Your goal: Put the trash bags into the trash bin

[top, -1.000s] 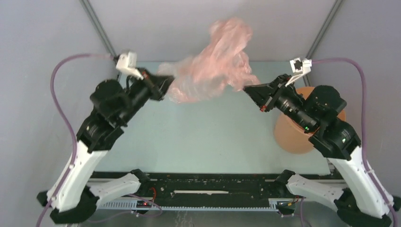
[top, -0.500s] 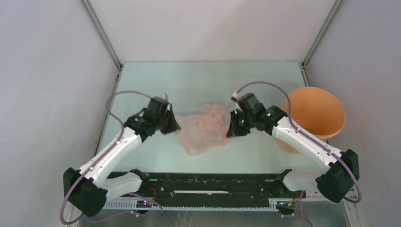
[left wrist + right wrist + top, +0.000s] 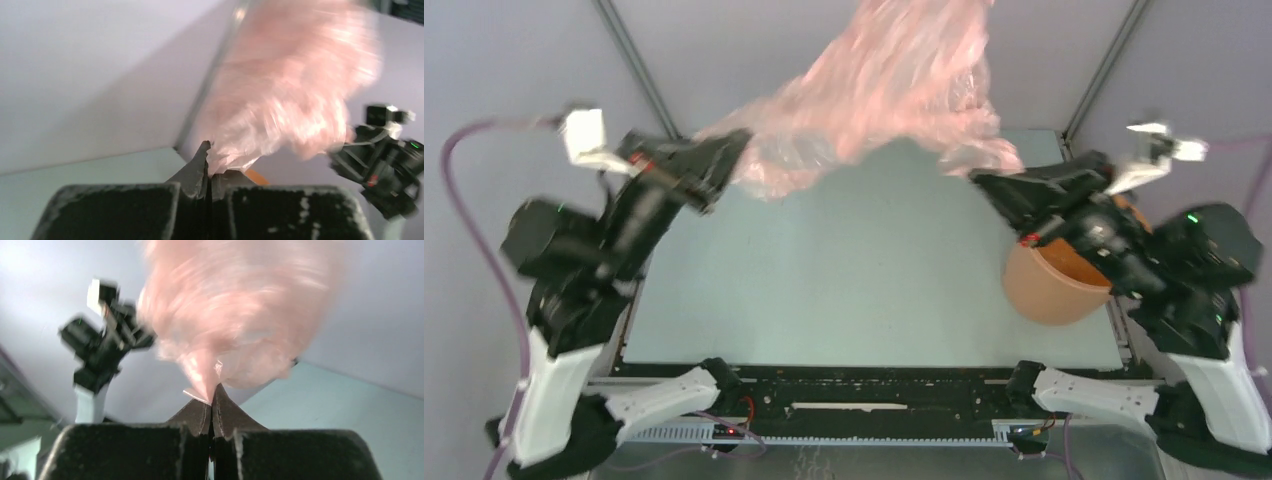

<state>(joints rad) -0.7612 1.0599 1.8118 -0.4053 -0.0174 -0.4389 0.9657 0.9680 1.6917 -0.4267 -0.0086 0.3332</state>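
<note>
Overhead, one pale-pink trash bag hung stretched in the air between the two grippers, raised off the table. The left gripper was clamped on its left end and the right gripper on its right end, each wrist view showing jaws pressed together on a pinch of film. One orange trash bin stood at the table's right side, partly under the right arm and apart from the bag.

Robot lab cell — grey panel walls, pale-green table.
</note>
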